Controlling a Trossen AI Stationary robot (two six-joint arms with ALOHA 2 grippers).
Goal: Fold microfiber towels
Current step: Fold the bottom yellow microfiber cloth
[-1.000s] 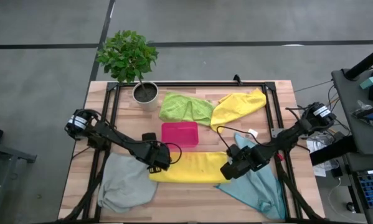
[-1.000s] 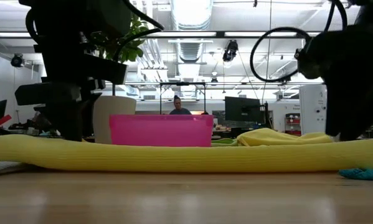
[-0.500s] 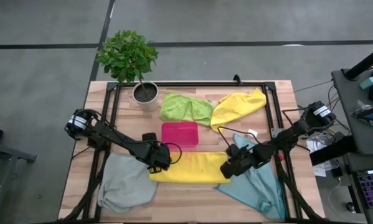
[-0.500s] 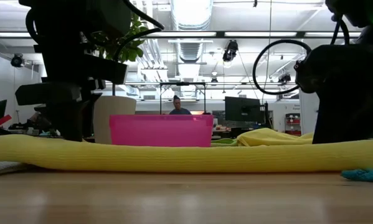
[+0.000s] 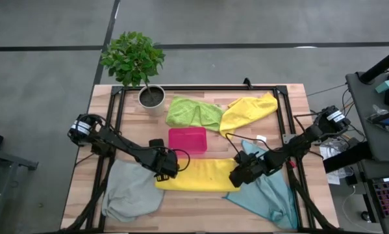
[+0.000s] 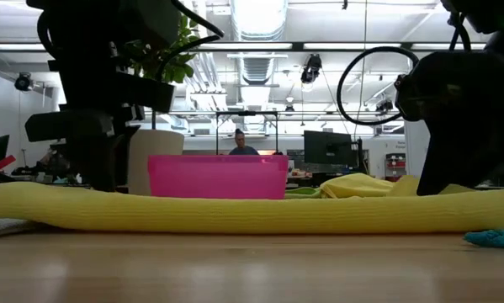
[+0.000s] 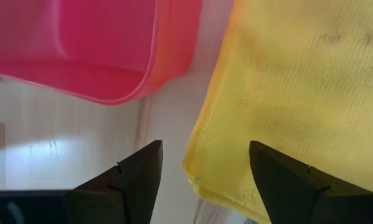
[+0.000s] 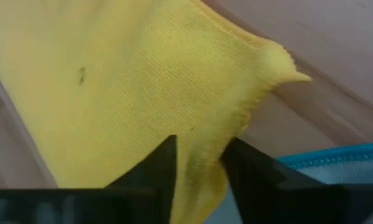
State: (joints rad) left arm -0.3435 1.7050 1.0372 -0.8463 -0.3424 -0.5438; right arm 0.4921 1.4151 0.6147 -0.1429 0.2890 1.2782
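Wooden table (image 5: 200, 201) bears scattered towels; office room, ceiling lights behind.

The right gripper (image 8: 198, 163) is now closing on the right end of the folded yellow towel (image 5: 204, 175), where a second ago its fingers stood apart. That corner is not yet lifted off the table (image 6: 235, 269).

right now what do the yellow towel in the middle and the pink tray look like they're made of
Yellow towel: soft knitted cloth, likely microfiber; matte, with fine ribbed rows and a fuzzy stitched edge, bunched between the right pincer fingers.

Pink tray: probably moulded plastic; smooth, glossy, slightly translucent, with a rounded corner and thin rim.
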